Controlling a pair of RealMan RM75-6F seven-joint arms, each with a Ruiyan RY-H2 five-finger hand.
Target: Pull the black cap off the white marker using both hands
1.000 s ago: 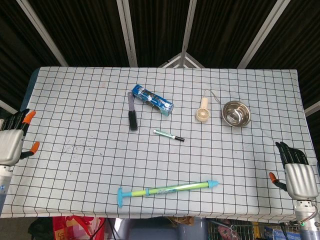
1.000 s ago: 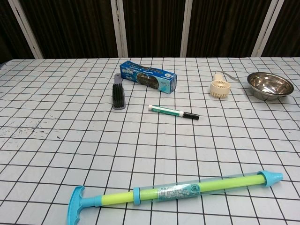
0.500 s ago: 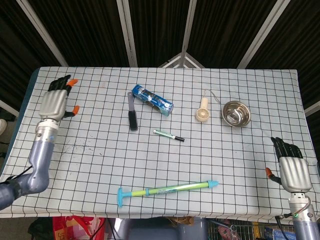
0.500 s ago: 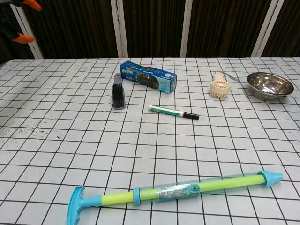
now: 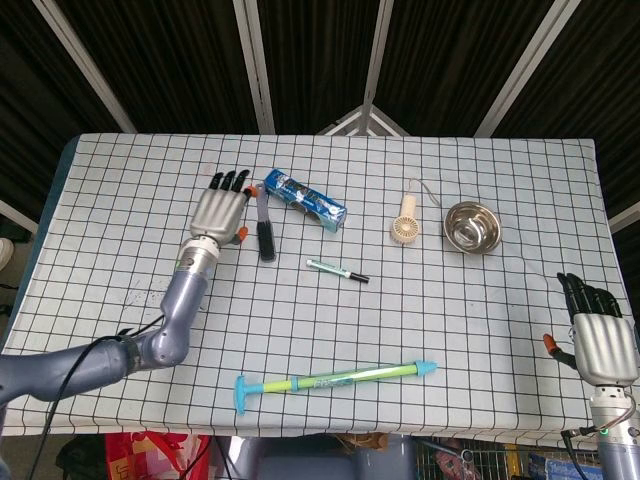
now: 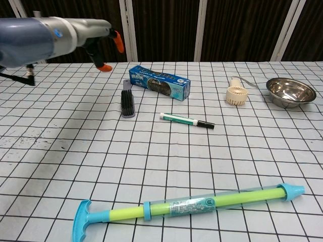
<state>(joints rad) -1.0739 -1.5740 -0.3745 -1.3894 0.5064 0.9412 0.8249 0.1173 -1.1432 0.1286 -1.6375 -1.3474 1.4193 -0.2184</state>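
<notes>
Although it looks light and stiff, the thin white marker (image 5: 331,268) with its small black cap (image 5: 359,278) (lying mid-table) may slip; grasp barrel and cap separately. Left hand (image 5: 220,209) and right hand (image 5: 598,335) hold nothing, fingers extended.

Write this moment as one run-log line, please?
left hand: open, above brush | right hand: open, table edge | white marker: capped, untouched
</notes>
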